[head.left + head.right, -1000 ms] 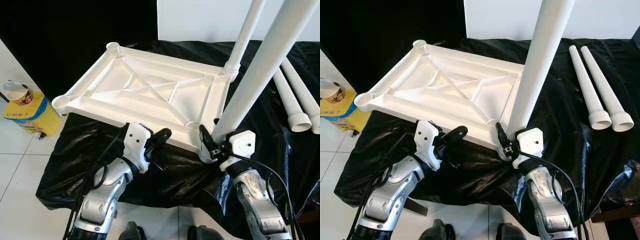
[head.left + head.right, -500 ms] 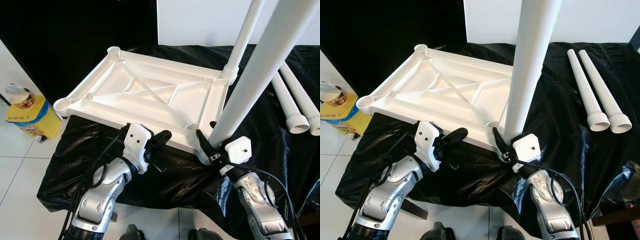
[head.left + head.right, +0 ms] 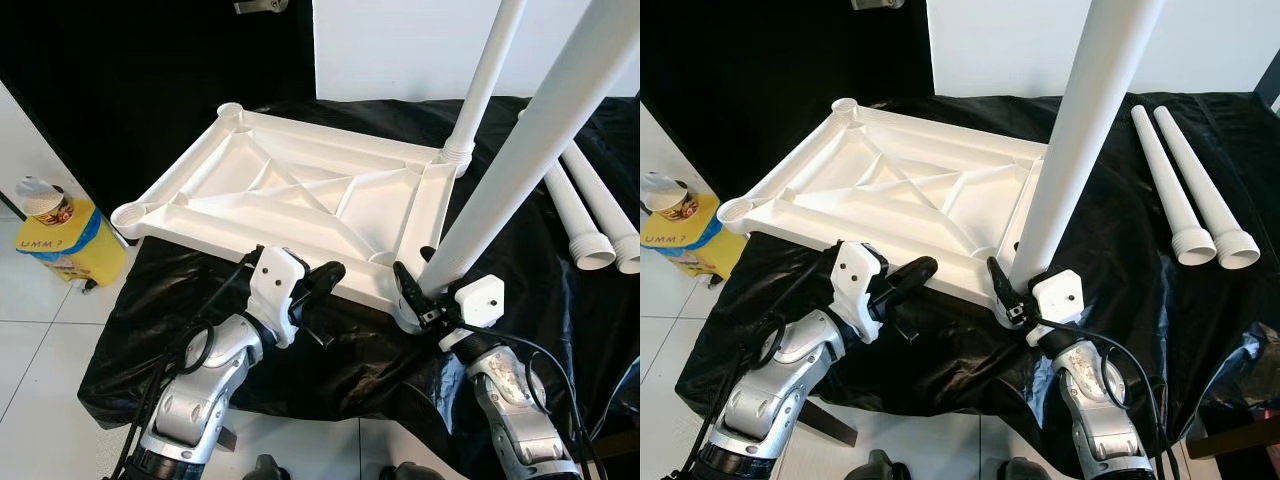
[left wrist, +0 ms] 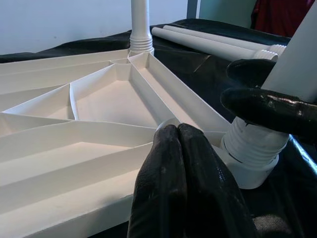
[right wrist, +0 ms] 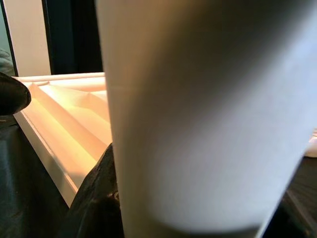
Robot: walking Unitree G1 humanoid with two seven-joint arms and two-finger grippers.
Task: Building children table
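black sheeting covers the work surface [image 3: 330, 350] under the upturned white tabletop [image 3: 290, 195]. right gripper [image 3: 425, 290] pinches the leg [image 3: 500, 190] at its near corner socket; likely next, twist it home. left gripper [image 3: 318, 280], fingers pressed together, hovers above the near edge.

A makeshift assembly spot indoors, more bare utility room than lived-in home — pale floor tiles [image 3: 40, 350] at 7 o'clock, a plain white wall [image 3: 400, 45] at 12, a black door at 10. Crinkled black plastic sheeting [image 3: 350, 350] drapes the work surface, and a yellow canister [image 3: 65, 250] with a paper cup [image 3: 45, 203] on top stands at 9 o'clock — all rather improvised.
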